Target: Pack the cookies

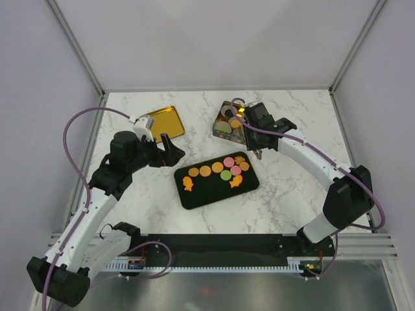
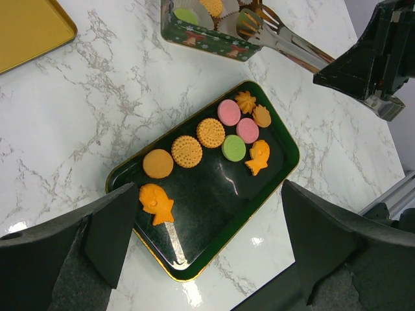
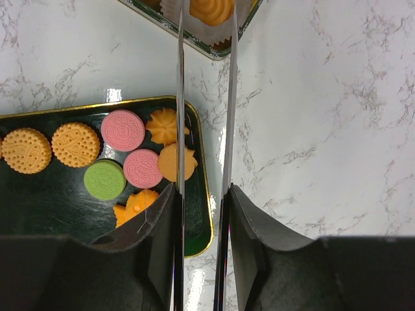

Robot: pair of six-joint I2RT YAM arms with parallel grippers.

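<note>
Several cookies (image 1: 217, 170) in orange, pink and green lie on a black gold-rimmed tray (image 1: 214, 191) at mid-table. They also show in the left wrist view (image 2: 211, 133) and the right wrist view (image 3: 123, 129). My right gripper (image 3: 202, 194) is shut on metal tongs (image 3: 180, 97). The tong tips reach into a green tin (image 3: 214, 52) and stand either side of an orange cookie (image 3: 209, 10) in a pale liner. My left gripper (image 2: 209, 194) hangs open and holds nothing above the tray's near end (image 2: 214, 207), by a fish-shaped cookie (image 2: 155, 202).
A gold lid (image 1: 162, 122) lies at the back left, behind the left gripper (image 1: 172, 148). The tin (image 1: 224, 126) at the back right holds more cookies in liners, under the right gripper (image 1: 256, 120). Frame posts and grey walls close in the marble table.
</note>
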